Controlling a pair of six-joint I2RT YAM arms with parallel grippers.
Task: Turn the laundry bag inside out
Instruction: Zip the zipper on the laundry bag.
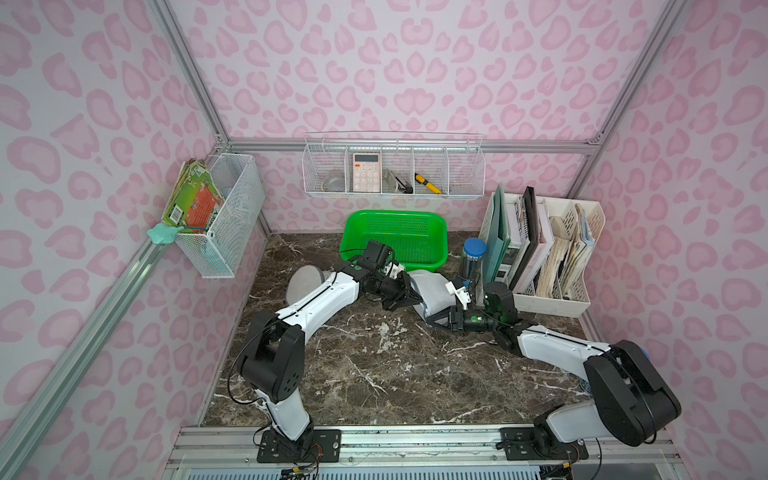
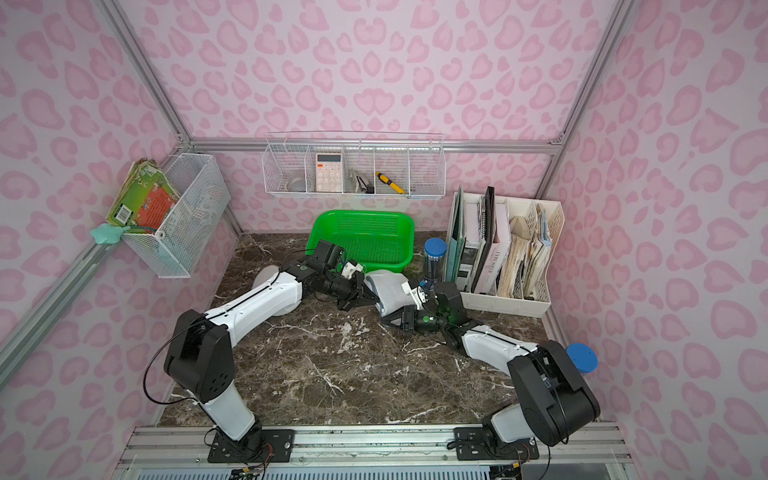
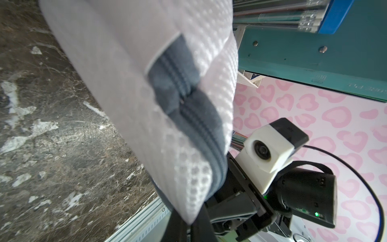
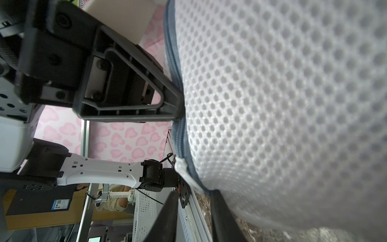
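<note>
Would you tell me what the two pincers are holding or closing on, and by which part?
The laundry bag: the left pincer is shut on its grey zipper edge, the right pincer is closing on its lower end.

laundry bag (image 1: 432, 293) — before basket (image 1: 395, 239) | file rack (image 1: 552, 253) right — behind right arm

Marble tabletop (image 1: 374, 374), dark brown with white veining. Green perforated basket (image 1: 395, 237) at the back centre. Blue-capped clear cylinder (image 1: 473, 257) stands just right of it, beside a white file organizer (image 1: 552, 291) holding folders, binders and worn papers. Wire shelf (image 1: 392, 166) on the back wall, divided into compartments: a calculator (image 1: 366, 172) in the second from left, a yellow-and-black cutter (image 1: 428, 183) in the fourth. Mesh bin (image 1: 224, 216) on the left wall holds a green-and-orange book (image 1: 195, 203). Walls carry pink heart-spot paper.
</note>
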